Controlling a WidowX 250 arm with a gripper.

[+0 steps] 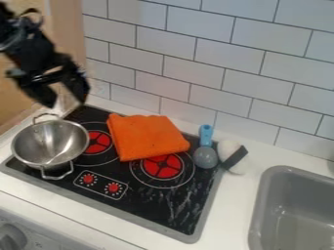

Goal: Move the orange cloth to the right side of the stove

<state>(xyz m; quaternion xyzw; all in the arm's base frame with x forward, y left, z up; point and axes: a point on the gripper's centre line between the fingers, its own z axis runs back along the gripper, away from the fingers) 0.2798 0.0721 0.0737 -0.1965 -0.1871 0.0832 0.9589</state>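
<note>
The gripper [66, 97] hangs at the upper left, above the back left corner of the stove [137, 197], with its two fingers spread and nothing between them. Folded flat, the orange cloth [147, 137] lies on the back middle of the black stove top, to the right of and lower than the gripper. It partly covers the right red burner and reaches close to the left one.
A metal pot [50, 144] with two handles stands on the stove's left side. At the back right edge lie a blue-handled grey utensil [205, 155] and a white object with a black band [231, 155]. The grey sink [258, 210] is farther right; a tiled wall rises behind.
</note>
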